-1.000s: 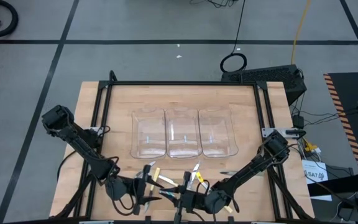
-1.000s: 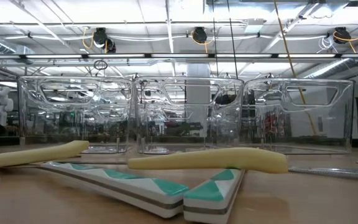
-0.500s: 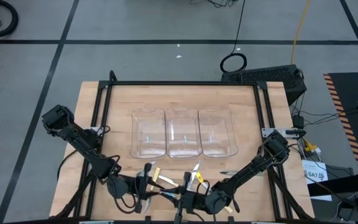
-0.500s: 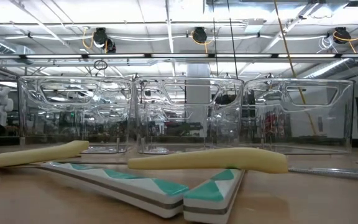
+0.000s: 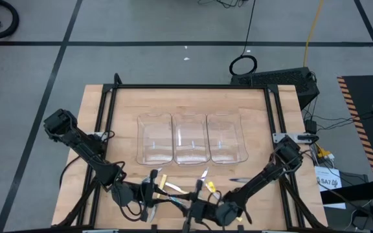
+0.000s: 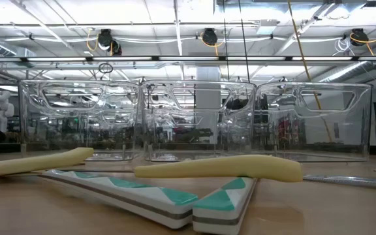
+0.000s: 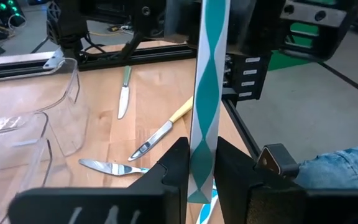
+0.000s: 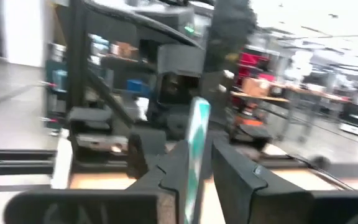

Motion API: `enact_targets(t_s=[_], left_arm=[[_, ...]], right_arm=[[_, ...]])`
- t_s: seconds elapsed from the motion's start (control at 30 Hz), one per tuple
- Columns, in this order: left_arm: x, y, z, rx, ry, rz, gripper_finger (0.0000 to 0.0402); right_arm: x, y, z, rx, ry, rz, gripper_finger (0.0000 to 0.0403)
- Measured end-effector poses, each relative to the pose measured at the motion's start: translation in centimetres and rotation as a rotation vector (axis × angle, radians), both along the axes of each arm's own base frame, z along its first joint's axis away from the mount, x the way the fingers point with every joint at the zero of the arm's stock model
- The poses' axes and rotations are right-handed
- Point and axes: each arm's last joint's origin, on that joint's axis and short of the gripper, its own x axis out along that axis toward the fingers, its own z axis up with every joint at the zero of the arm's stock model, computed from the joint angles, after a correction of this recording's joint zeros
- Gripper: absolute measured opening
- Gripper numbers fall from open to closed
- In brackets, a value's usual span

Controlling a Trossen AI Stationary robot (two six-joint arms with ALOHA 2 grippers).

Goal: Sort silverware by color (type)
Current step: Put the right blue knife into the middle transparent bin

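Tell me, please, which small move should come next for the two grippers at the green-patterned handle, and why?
Probably the right gripper should draw back from the green-patterned handle. The left gripper is shut on it, both grippers meet at this one piece, and one grip is enough to carry it to the clear bins.

Hardly any writing can be read: a small white label lying beside the worktop, at the lower right of the high view, carries dark characters that look like "BA7", though they are too small to be sure of
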Motion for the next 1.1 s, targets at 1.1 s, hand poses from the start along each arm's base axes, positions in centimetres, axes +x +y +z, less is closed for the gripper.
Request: enact_targets(t_s=[1.1], left_arm=[[2.4, 10.1, 1.7, -0.111, 0.165, 0.420, 0.0057]], right_arm=[[-5.5, 1.9, 4.3, -0.435, 0.329, -0.380, 0.0115]])
